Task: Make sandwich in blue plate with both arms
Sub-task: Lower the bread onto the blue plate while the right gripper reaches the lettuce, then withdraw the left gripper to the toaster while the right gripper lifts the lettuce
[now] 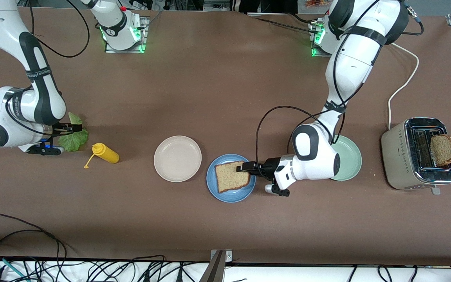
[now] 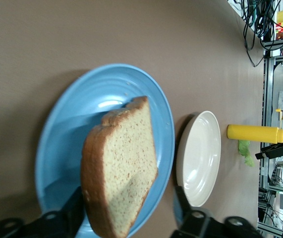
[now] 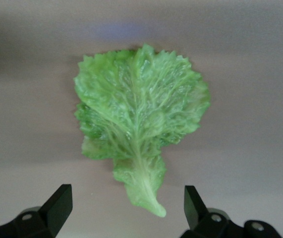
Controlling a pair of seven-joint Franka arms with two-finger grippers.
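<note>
My left hand (image 1: pixel 242 167) stands open over the blue plate (image 1: pixel 214 184), its fingers apart around the bread slice (image 1: pixel 231 176) lying there. My right hand (image 1: pixel 77 127) hovers wide open over the lettuce leaf (image 1: pixel 73 140).

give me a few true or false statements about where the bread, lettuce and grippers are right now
1. A bread slice lies on the blue plate. True.
2. The lettuce leaf is already on that slice. False: it lies on the table at the right arm's end, beside the yellow bottle.
3. The right gripper is open over the lettuce. True.
4. The toaster is empty. False: a second bread slice sticks out of it.
5. The left gripper is clamped shut on the bread. False: its fingers stand apart at the slice's edge.
</note>
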